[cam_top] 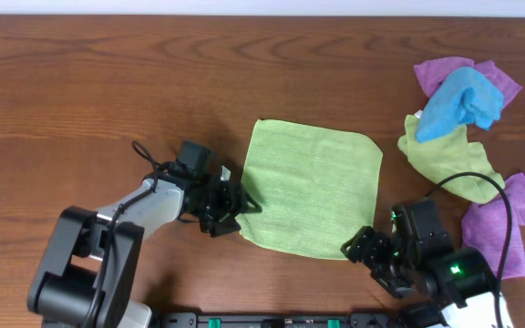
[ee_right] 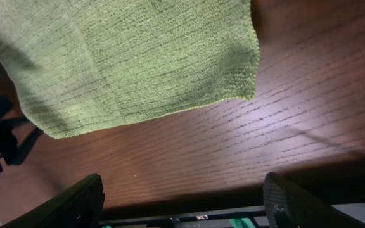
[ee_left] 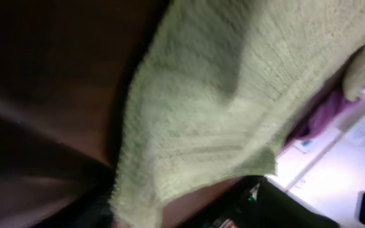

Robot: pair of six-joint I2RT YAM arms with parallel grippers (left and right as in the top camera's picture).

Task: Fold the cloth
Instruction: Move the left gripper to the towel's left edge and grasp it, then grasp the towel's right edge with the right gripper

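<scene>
Wooden table (cam_top: pixel 108 91) bears the green cloth (cam_top: pixel 313 187) flat at centre; left gripper (cam_top: pixel 235 202) at its 8 o'clock edge, partly open, whether closing impossible to tell; right gripper (cam_top: pixel 358 246) wide, empty, at 5 o'clock

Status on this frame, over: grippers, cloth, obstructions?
Left gripper at left edge of green cloth, partly open, whether closing unclear. Right gripper open, short of near right corner. Cloth flat, unfolded. Cloth pile off right, clear.
</scene>
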